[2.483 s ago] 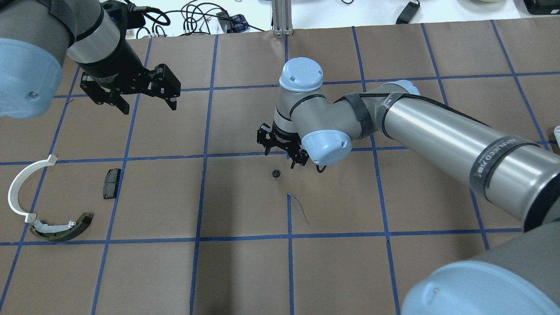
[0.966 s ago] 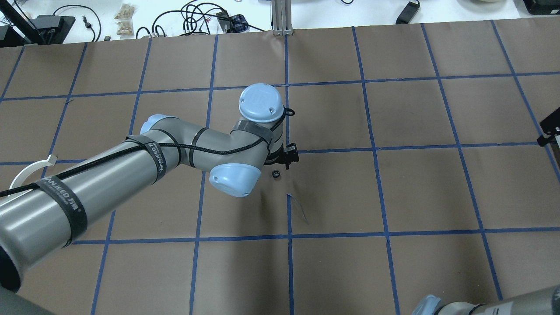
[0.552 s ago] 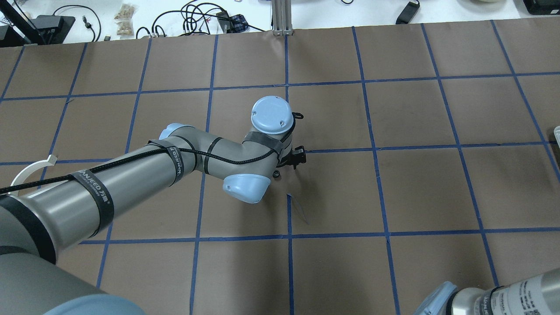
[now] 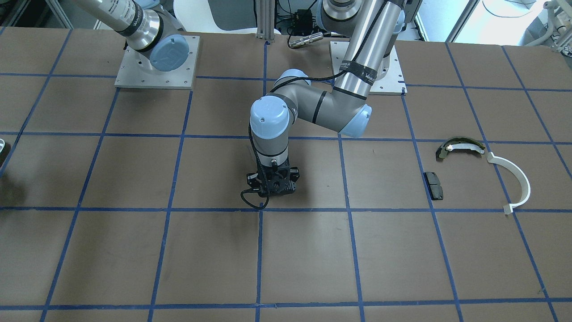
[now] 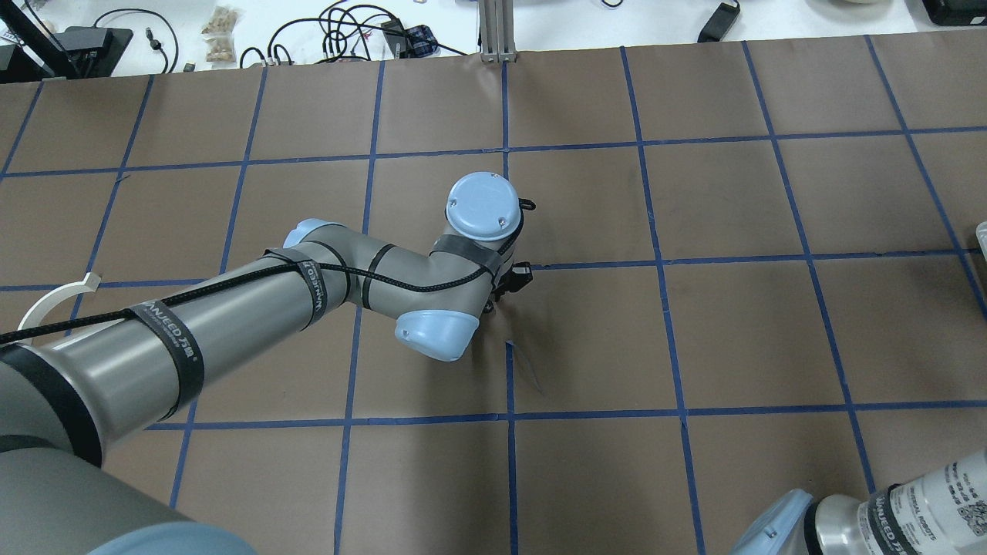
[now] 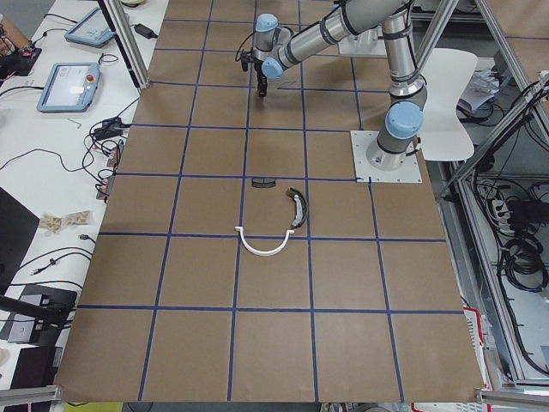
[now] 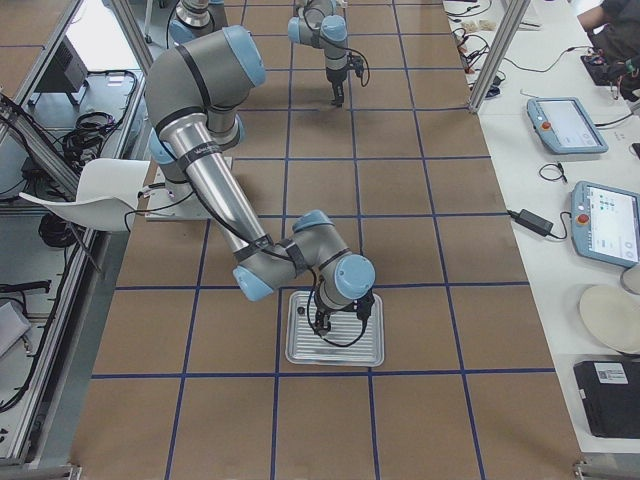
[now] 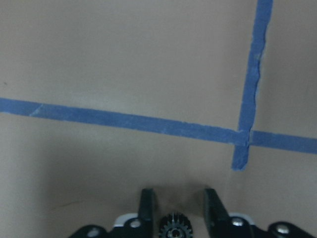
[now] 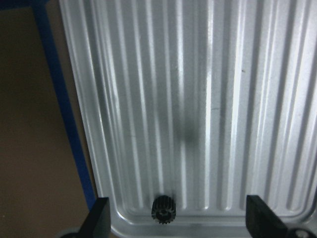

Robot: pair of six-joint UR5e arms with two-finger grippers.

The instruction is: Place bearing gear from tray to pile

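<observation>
The taped surface (image 5: 694,347) carries a ribbed tray (image 7: 298,350), well apart from the pile (image 4: 433,185). Right fingers (image 9: 99,218) stand spread wide over another gear (image 9: 163,208) in the tray. Left fingers (image 8: 147,210), spread, flank the bearing gear (image 8: 174,232) lying on the surface near its middle.

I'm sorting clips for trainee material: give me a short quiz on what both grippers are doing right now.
1. True or false: the left gripper straddles a small black toothed gear.
2. The right gripper hangs over: A) a wooden box; B) a ridged silver metal tray; C) a glass bowl.
3. Fill in: the right gripper's jaws stand ____.
Key: 1 true; 2 B; 3 open.
</observation>
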